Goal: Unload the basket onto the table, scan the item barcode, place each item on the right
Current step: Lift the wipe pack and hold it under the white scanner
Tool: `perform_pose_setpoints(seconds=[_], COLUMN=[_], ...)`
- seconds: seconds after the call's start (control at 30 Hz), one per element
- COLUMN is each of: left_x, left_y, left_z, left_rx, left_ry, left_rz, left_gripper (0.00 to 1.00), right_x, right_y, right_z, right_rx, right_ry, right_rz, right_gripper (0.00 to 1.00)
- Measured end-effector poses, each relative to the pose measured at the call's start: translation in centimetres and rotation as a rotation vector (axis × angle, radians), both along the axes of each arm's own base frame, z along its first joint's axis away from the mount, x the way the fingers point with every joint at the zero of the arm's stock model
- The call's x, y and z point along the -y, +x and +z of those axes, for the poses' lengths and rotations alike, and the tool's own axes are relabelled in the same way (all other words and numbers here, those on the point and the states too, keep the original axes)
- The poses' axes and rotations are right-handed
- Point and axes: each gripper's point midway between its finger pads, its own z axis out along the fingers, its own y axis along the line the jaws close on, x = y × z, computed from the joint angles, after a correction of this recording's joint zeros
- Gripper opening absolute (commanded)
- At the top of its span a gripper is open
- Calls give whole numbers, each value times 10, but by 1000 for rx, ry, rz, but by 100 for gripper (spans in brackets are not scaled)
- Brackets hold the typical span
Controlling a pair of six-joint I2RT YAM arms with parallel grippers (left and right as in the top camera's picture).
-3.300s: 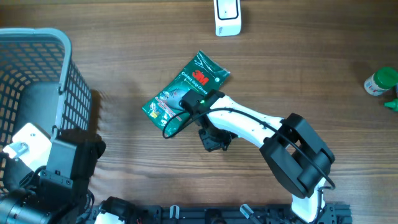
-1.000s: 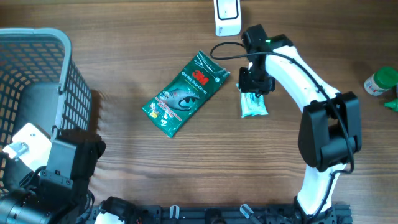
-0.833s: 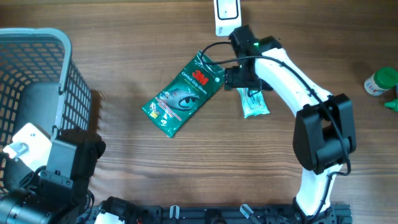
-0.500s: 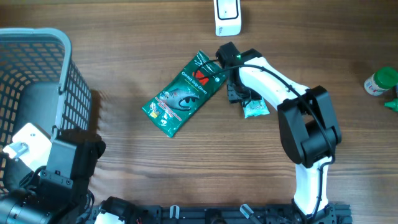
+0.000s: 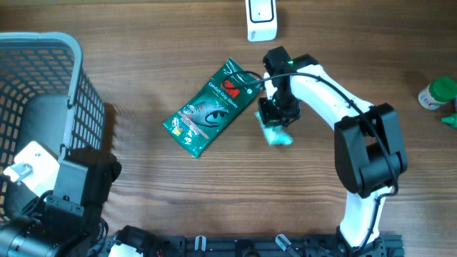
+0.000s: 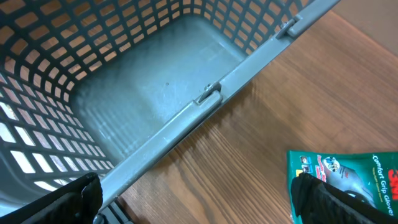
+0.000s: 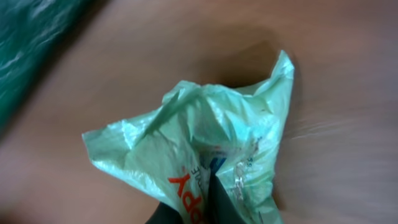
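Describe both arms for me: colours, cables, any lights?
The right arm has white links between bulky black joints, a black gripper, a thin black cable looping off the wrist and a small green light there. The left arm is mostly black and boxy with a white block; its fingers are black.

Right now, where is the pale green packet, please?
Overhead, centre-right: the packet is pinched in the right tool, right of the glove pack, below the scanner.

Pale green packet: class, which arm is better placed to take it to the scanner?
Right: the right gripper is shut on the packet near the scanner; left gripper hangs open by the basket.
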Motion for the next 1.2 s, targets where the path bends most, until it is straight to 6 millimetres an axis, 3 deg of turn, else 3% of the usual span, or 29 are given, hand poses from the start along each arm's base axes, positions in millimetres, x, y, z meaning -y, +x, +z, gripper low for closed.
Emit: perform_pose_setpoints(seconds=[0.07, 0.17, 0.33, 0.43, 0.7, 0.8, 0.83, 0.9, 0.93, 1.0, 1.07, 1.17, 1.2], left_x=[0, 0, 0, 0, 0, 0, 0, 0, 0, 0, 0, 0, 0], left_y=[0, 0, 0, 0, 0, 0, 0, 0, 0, 0, 0, 0, 0], left_z=[0, 0, 0, 0, 0, 0, 0, 0, 0, 0, 0, 0, 0], left_rx=[-1, 0, -1, -1, 0, 0, 0, 0, 0, 0, -1, 0, 0], left_ry=[0, 0, 0, 0, 0, 0, 0, 0, 0, 0, 0, 0, 0], left_rz=[0, 0, 0, 0, 0, 0, 0, 0, 0, 0, 0, 0, 0], left_gripper=[100, 100, 100, 100, 100, 100, 100, 100, 100, 100, 100, 100, 100], right_x=[-25, -33, -37, -33, -31, -15, -1, 21, 36, 45, 41, 10, -11], right_y=[-25, -22, -21, -20, -16, -9, -5, 4, 19, 52, 86, 100, 110], right_z=[30, 76, 135, 151, 151, 99, 73, 51, 48, 54, 72, 94, 101], right_rx=[-169, -248, -358, -412, -390, -227, -211, -182, -122, 34, 246, 430, 531], right_ry=[313, 652, 957, 1011, 1025, 805, 635, 408, 289, 225, 249, 343, 375], right_rz=[-1, -77, -213, -290, -292, -134, -137, -164, -175, -161, -73, 136, 228], right_gripper=[5, 4, 4, 4, 5, 5, 5, 5, 5, 5, 5, 5, 5])
